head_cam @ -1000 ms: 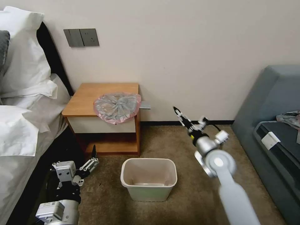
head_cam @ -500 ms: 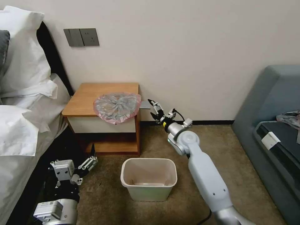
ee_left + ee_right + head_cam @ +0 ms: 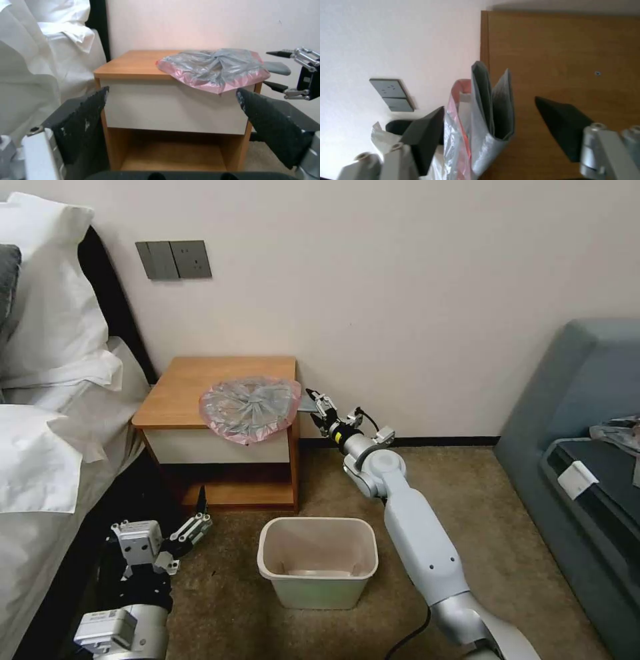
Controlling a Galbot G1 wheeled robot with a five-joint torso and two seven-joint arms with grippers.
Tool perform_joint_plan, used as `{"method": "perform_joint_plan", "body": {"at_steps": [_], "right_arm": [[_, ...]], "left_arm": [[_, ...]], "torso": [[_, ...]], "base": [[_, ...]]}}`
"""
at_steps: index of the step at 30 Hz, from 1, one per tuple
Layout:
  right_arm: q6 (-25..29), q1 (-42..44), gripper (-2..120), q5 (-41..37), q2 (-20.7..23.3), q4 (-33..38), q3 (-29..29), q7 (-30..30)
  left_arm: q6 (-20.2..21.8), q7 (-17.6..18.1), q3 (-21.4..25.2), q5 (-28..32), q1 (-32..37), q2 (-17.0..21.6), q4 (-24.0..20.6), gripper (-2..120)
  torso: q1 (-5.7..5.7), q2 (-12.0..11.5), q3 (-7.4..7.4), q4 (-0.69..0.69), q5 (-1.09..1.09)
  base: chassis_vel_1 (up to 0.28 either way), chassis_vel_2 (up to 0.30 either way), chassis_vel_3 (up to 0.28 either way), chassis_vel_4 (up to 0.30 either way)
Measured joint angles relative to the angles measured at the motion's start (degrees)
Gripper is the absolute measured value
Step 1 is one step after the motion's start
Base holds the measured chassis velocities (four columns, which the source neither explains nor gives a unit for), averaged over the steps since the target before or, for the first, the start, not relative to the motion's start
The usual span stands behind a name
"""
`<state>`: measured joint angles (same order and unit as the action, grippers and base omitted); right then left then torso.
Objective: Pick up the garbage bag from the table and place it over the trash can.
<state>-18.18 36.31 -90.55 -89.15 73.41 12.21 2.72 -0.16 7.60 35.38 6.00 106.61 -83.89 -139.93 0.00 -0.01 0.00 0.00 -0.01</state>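
The table stands against the wall, beside the bed. The bin sits on the carpet in front of the table, toward its right corner. The bag lies flattened on the table's right front part, its pink rim drooping over the drawer front and a grey fold jutting past the right side. The right gripper is at that side, jaws spread around the fold, not touching it. The left gripper hangs low before the table's shelf, spread wide and holding nothing.
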Motion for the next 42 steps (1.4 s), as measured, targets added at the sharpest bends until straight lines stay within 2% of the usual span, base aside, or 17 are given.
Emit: {"method": "perform_joint_plan", "body": {"at_steps": [1, 2, 4, 5, 8, 9, 10, 12, 14, 15, 18, 20, 32, 37, 38, 41, 42], "right_arm": [[0.0, -0.1, 67, 0.2, -0.2, -0.3, 0.0, 0.0], [0.0, -0.1, 67, 0.2, -0.2, -0.3, 0.0, 0.0], [0.2, -0.2, 57, 0.4, -0.4, -0.6, 0.1, -0.1], [0.2, -0.2, 57, 0.4, -0.4, -0.6, 0.1, -0.1], [0.4, -0.2, 41, 0.4, -0.6, -0.6, 0.3, 0.1], [0.4, -0.2, 41, 0.4, -0.6, -0.6, 0.3, 0.1], [0.5, -0.2, 34, 0.3, -0.7, -0.5, 0.4, 0.4], [0.6, -0.2, 30, 0.2, -0.7, -0.4, 0.5, 0.6], [0.7, -0.2, 19, 0.1, -0.7, -0.4, 0.5, 1.1], [0.7, -0.2, 19, 0.1, -0.7, -0.4, 0.5, 1.1], [0.6, 0.1, 4, 0.1, -0.4, -0.1, 0.4, 1.3], [0.6, 0.2, 0, 0.1, -0.3, 0.1, 0.4, 1.4], [-0.4, 3.4, 0, -4.4, 1.6, 7.0, 1.3, 4.9], [-0.2, 9.5, 0, -6.1, 3.8, 17.1, 0.8, 9.3], [-0.2, 9.5, 0, -6.1, 3.8, 17.1, 0.8, 9.3], [0.0, 16.6, 0, -5.5, 4.7, 25.1, 0.8, 10.5], [0.0, 16.6, 0, -5.5, 4.7, 25.1, 0.8, 10.5]], "left_arm": [[0.0, 0.0, 0.0, 0.0, 0.0, 0.0, 0.1, 100], [0.0, 0.0, 0.0, 0.0, 0.0, 0.0, 0.1, 100], [-0.1, 0.0, 0.1, 0.0, -0.1, 0.0, 0.2, 100], [-0.1, 0.0, 0.1, 0.0, -0.1, 0.0, 0.2, 100], [-0.9, -0.9, 0.1, 0.3, -0.2, 0.1, 0.6, 100], [-0.9, -0.9, 0.1, 0.3, -0.2, 0.1, 0.6, 100], [-1.2, -1.3, 0.0, 0.3, -0.3, 0.2, 0.7, 100], [-1.3, -1.5, -0.1, 0.4, -0.3, 0.2, 0.8, 100], [-1.3, -1.6, -0.2, 0.4, -0.4, 0.0, 0.8, 100], [-1.3, -1.6, -0.2, 0.4, -0.4, 0.0, 0.8, 100], [-1.3, -1.6, -0.1, 0.5, -0.3, -0.4, 0.8, 100], [-1.3, -1.5, -0.1, 0.4, -0.2, -0.5, 0.8, 100], [-1.5, -1.4, -0.6, 0.0, 0.2, -1.1, 0.4, 100], [-2.0, -1.5, -0.7, -0.3, 0.0, -1.0, 1.1, 100], [-2.0, -1.5, -0.7, -0.3, 0.0, -1.0, 1.1, 100], [-2.2, -1.5, -1.2, -0.5, -0.2, -1.0, 1.5, 100], [-2.2, -1.5, -1.2, -0.5, -0.2, -1.0, 1.5, 100]], "torso": [[0.00, 0.0, 0.00, 0.00, 0.00], [0.00, 0.0, 0.00, 0.00, 0.00], [0.00, 0.0, 0.00, 0.00, 0.01], [0.00, 0.0, 0.00, 0.00, 0.01], [0.00, 0.0, 0.00, 0.00, 0.01], [0.00, 0.0, 0.00, 0.00, 0.01], [0.00, 0.0, 0.00, 0.00, 0.01], [0.00, 0.0, 0.00, 0.00, 0.01], [0.00, 0.0, 0.00, 0.00, 0.01], [0.00, 0.0, 0.00, 0.00, 0.01], [0.00, 0.0, 0.00, 0.00, 0.01], [0.00, 0.0, 0.00, 0.00, 0.01], [0.00, 0.0, 0.00, 0.01, 0.02], [0.00, 0.0, 0.00, 0.00, 0.02], [0.00, 0.0, 0.00, 0.00, 0.02], [0.00, 0.0, 0.00, -0.01, 0.02], [0.00, 0.0, 0.00, -0.01, 0.02]], "base": [[0.000, 0.000, 0.000, 0.000], [0.000, 0.000, 0.000, 0.000], [0.000, 0.000, 0.000, 0.000], [0.000, 0.000, 0.000, 0.000], [0.000, 0.000, 0.000, 0.000], [0.000, 0.000, 0.000, 0.000], [0.000, 0.000, 0.000, 0.000], [0.000, 0.000, 0.000, 0.000], [0.000, 0.000, 0.000, 0.000], [0.000, 0.000, 0.000, 0.000], [0.000, 0.000, 0.000, 0.000], [0.000, 0.000, 0.000, 0.000], [0.000, 0.000, 0.000, 0.000], [0.000, 0.000, 0.000, 0.000], [0.000, 0.000, 0.000, 0.000], [0.000, 0.000, 0.000, 0.000], [0.000, 0.000, 0.000, 0.000]]}}
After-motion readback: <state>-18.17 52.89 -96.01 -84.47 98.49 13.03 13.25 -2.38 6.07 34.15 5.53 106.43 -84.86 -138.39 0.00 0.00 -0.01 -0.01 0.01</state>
